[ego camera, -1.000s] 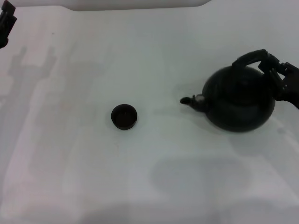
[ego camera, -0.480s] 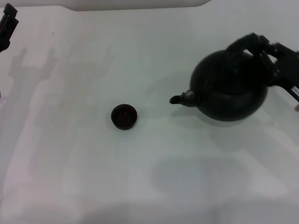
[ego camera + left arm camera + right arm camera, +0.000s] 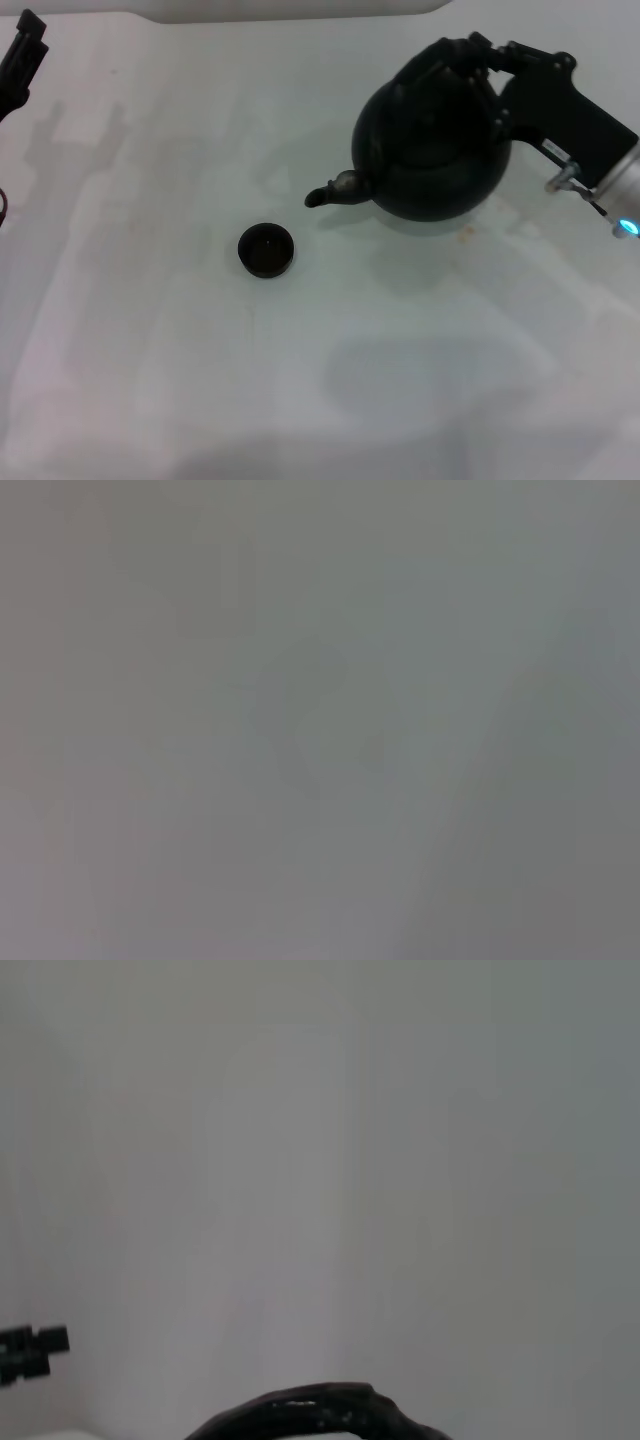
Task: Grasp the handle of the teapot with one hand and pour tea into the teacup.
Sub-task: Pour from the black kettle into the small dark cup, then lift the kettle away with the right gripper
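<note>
The round black teapot [image 3: 430,150] hangs above the white table at the right rear, its spout [image 3: 328,192] pointing left toward the teacup. My right gripper [image 3: 490,55] is shut on the arched black handle [image 3: 452,50] at the teapot's top. A strip of that handle [image 3: 320,1408] shows in the right wrist view. The small black teacup [image 3: 266,250] stands on the table left of and nearer than the spout, apart from it. My left gripper [image 3: 20,60] stays at the far left rear edge.
The white table [image 3: 330,380] spreads out around the cup, with soft shadows across it. A pale raised edge [image 3: 290,8] runs along the back. The left wrist view shows only plain grey surface.
The right gripper has raised the teapot and carried it left, toward the back in the head view. Its spout is now closer to the teacup. The cup has not moved.
</note>
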You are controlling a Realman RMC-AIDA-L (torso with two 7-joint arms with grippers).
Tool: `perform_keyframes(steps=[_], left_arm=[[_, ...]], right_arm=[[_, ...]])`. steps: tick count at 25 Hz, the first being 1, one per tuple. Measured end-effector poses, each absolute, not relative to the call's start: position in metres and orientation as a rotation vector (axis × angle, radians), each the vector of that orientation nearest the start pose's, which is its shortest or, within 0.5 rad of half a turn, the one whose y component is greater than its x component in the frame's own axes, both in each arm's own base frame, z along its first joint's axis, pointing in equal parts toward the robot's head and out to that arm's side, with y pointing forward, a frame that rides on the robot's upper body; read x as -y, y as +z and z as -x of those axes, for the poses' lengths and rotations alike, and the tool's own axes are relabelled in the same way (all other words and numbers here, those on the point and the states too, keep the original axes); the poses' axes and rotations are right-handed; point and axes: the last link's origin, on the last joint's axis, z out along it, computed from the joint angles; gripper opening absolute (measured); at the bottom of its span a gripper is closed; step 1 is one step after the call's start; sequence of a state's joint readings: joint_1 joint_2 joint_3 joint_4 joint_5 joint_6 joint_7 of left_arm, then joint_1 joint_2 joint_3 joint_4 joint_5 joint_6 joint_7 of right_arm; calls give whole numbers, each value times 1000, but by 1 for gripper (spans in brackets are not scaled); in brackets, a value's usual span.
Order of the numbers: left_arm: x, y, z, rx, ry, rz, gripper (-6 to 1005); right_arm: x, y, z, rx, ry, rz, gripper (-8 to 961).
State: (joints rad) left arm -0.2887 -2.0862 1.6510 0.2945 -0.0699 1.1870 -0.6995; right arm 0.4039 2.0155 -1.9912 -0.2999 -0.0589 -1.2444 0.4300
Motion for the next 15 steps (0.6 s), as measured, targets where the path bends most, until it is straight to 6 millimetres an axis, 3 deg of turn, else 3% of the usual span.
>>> perform_keyframes(steps=[7, 15], left_arm=[[-314, 1, 327, 845, -1102, 1537, 861], [-313, 1, 327, 846, -1101, 1540, 862]], right_arm=[[-323, -50, -258, -158, 852, 2145, 168], [-323, -52, -257, -106, 822, 2145, 163]])
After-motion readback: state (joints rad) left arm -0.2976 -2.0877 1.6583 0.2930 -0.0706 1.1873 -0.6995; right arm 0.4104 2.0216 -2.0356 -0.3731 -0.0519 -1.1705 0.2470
